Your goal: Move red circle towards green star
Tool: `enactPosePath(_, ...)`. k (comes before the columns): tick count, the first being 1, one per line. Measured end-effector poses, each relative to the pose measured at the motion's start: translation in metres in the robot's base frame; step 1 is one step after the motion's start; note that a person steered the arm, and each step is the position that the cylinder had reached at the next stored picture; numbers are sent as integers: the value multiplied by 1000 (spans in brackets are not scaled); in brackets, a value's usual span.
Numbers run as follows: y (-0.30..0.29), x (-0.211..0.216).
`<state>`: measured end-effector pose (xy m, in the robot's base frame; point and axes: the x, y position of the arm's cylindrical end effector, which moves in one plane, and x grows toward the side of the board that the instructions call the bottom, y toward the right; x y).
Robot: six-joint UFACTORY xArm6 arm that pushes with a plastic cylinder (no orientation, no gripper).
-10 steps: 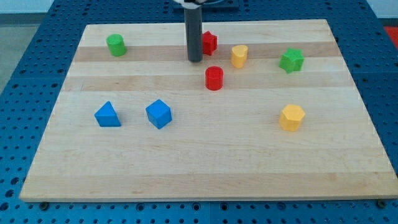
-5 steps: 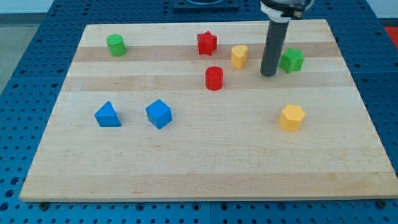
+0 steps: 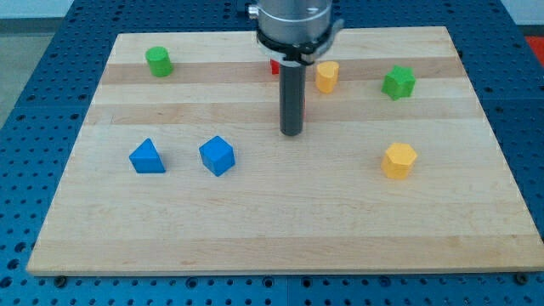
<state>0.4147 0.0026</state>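
My tip (image 3: 291,133) stands in front of the red circle (image 3: 304,104), apparently touching it, green star (image 3: 398,82) well right

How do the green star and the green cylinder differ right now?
The green star has a pointed outline; the green cylinder is round.
The star sits near the view's right edge of the board; the cylinder is at the view's top left.
The star is right of my tip; the cylinder is left of it, farther off.
Both are green, stand free and touch no other block.
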Motion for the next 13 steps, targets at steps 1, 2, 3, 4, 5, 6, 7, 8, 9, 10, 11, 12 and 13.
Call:
enactPosePath(1, -14, -2)
enactPosePath(2, -11, -17)
enactPosePath(3, 26, -19)
enactPosePath(4, 56, -11)
enactPosePath(5, 80, -1)
enactPosePath(6, 75, 11)
enactPosePath(7, 27, 17)
enactPosePath(8, -15, 17)
enactPosePath(9, -35, -10)
enactPosePath(10, -35, -49)
enactPosePath(11, -35, -49)
enactPosePath(12, -23, -49)
enactPosePath(13, 27, -55)
